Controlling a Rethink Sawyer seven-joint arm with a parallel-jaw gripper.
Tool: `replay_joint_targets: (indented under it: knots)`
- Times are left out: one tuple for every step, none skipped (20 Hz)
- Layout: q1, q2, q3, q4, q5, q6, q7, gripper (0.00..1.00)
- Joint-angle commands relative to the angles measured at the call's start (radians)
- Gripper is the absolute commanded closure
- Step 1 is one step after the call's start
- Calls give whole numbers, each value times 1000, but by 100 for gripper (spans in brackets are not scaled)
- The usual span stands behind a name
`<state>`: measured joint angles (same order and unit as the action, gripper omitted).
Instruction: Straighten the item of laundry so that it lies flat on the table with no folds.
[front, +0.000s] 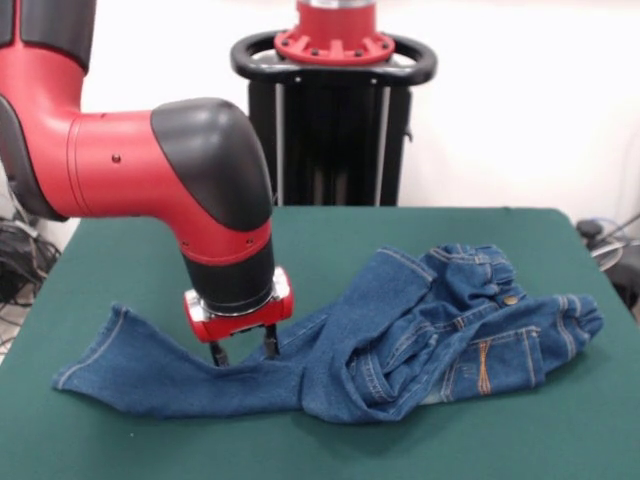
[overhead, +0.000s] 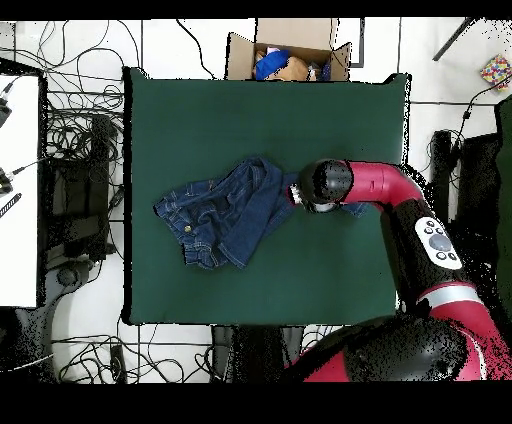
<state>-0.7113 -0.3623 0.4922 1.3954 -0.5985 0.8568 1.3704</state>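
Observation:
The small blue denim jeans (front: 420, 330) lie crumpled on the dark green table (front: 150, 250), right of its middle. The gathered waistband (front: 478, 262) is bunched at the back right. One leg (front: 130, 365) stretches out flat to the left. My gripper (front: 243, 352) stands upright on that leg near its inner end. Its two fingers are apart, with their tips down on the denim. In the overhead view the jeans (overhead: 222, 215) lie mid-table and the arm's wrist (overhead: 322, 186) covers the gripper.
The robot's black pedestal (front: 333, 120) stands at the table's far edge. In the overhead view an open cardboard box (overhead: 290, 55) with things inside sits just past the table's top edge. Cables lie on the floor around the table.

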Motion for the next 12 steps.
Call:
replay_joint_targets:
  knots:
    - [10,-4,55,-69,-12,-94,-58,0]
    - [11,-4,55,-69,-12,-96,-57,0]
    - [12,-4,54,-69,-12,-97,-57,0]
    - [12,-4,53,-68,-12,-98,-56,0]
    - [13,-3,52,-68,-12,-100,-56,0]
    - [15,-6,51,-67,-11,-98,-55,0]
    - [17,-10,49,-66,-11,-98,-53,0]
    - [19,-12,49,-64,-9,-98,-52,0]
    - [21,-14,48,-61,-9,-99,-49,0]
    - [23,-18,46,-58,-9,-101,-44,0]
    - [27,-22,44,-54,-9,-104,-38,0]
    - [30,-25,42,-50,-11,-108,-32,0]
